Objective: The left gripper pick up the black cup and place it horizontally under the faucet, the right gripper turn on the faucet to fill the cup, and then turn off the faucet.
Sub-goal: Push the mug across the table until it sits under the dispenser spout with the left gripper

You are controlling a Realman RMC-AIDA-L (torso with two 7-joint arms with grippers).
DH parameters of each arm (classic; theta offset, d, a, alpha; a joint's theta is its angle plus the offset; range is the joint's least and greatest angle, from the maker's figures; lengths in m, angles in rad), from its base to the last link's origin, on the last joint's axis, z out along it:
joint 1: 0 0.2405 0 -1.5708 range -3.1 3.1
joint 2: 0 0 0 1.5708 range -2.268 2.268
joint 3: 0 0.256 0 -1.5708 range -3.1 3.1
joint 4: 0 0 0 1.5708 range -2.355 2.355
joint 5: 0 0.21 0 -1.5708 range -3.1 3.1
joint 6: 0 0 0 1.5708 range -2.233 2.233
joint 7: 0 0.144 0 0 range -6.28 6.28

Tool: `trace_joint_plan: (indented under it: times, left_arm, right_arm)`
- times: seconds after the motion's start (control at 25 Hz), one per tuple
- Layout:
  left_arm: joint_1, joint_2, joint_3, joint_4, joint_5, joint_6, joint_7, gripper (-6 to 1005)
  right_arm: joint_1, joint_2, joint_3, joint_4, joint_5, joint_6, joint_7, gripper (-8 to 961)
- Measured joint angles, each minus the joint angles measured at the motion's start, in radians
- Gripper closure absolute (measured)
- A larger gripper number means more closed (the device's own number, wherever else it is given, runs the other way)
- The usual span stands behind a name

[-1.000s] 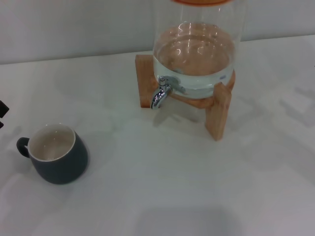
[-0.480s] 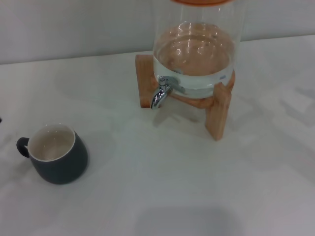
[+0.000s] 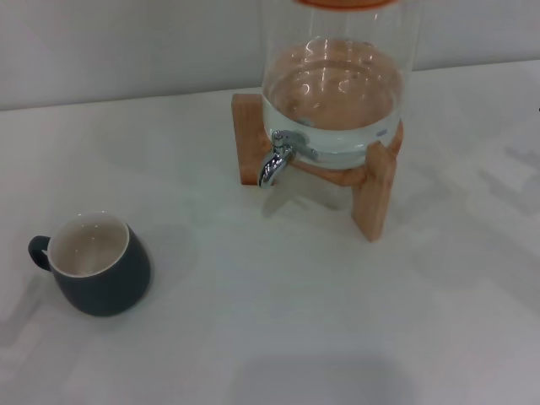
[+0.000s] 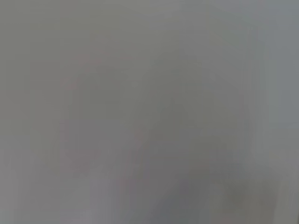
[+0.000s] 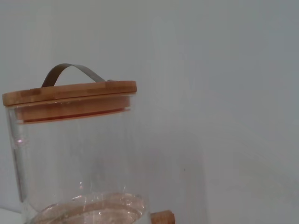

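Cup: black cup (image 3: 95,272) stands upright on the white table (image 3: 278,321), well left of the dispenser (image 3: 337,93).
Faucet: faucet (image 3: 275,160) points down, nothing beneath.
Grippers: neither visible; grip state unknowable.

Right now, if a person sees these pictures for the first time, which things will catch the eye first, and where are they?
The tall clear glass water dispenser on its wooden stand draws the eye first, at the far middle of the white table; its bamboo lid shows in the right wrist view. A small shiny chrome faucet points down from its front. The squat dark charcoal cup with a cream inside stands upright at the near left, apart from the dispenser; no gripper is in view.
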Motion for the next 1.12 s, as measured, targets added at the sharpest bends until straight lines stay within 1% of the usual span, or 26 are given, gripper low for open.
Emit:
trace_joint_plan:
  times: [0.16,0.28,0.56,1.12]
  left_arm:
    - [0.013,0.001,0.0,-0.046,-0.023,0.008,0.061,122]
    - [0.017,0.002,-0.001,-0.06,-0.033,0.024,0.074,123]
    - [0.015,0.006,0.002,-0.07,-0.032,0.086,0.037,123]
    - [-0.009,0.008,0.007,-0.063,0.025,0.208,-0.029,124]
  right_arm:
    - [0.0,0.001,0.0,-0.002,0.0,0.0,0.0,231]
    - [-0.001,0.001,0.0,-0.003,0.001,0.0,0.0,231]
    - [0.0,0.001,0.0,-0.001,0.001,0.0,0.0,231]
    - [-0.004,0.001,0.0,-0.005,0.003,0.005,0.001,231]
